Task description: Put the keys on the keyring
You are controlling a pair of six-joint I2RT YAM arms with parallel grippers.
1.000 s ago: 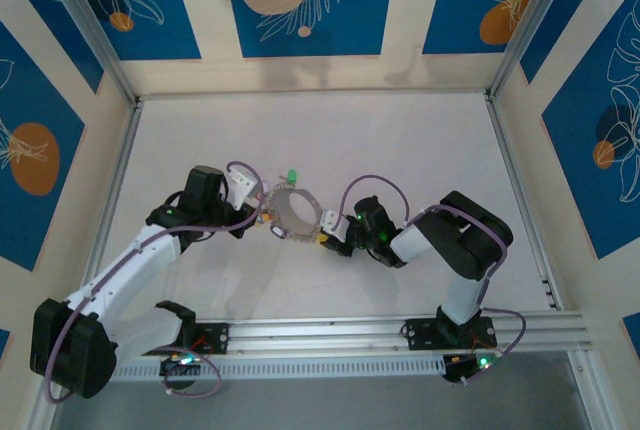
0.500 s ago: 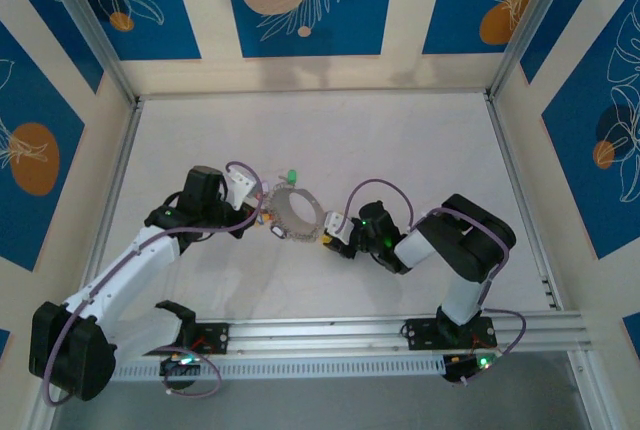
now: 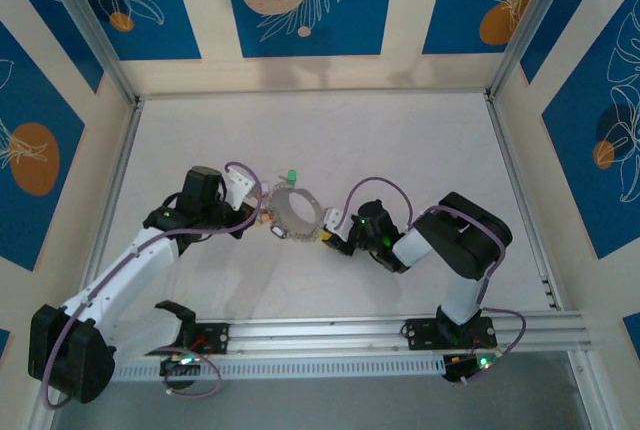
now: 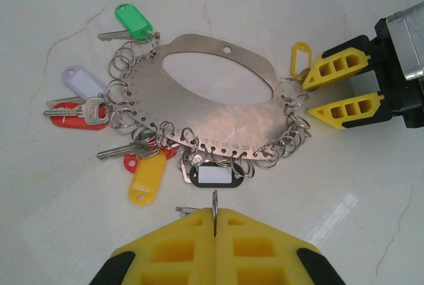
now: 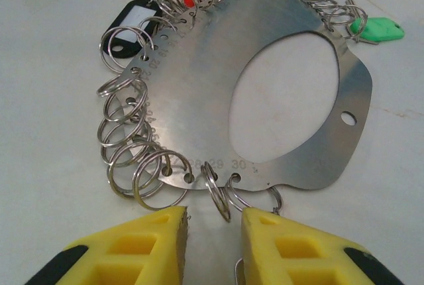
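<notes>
The counter [image 4: 344, 26] is white with thin lines like stone. The keyring [image 4: 199, 109], a flat grey plate with a big hole, lies on it between the left end effector [image 4: 215, 213] and the right end effector [image 4: 307, 97]. The keys [image 4: 89, 111], with green, red and yellow tags, lie on the side far from the right one.

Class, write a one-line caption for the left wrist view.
Left gripper pinching a split ring beside the keyring plate, right gripper open.

Left arm [image 3: 125, 268] is reaching forward and inward with its gripper [image 4: 214, 213] pressing both fingers tight together, while right arm [image 3: 460, 240] is folding inward toward it, low over the table, its gripper [image 5: 213, 222] holding the fingers slightly parted.
</notes>
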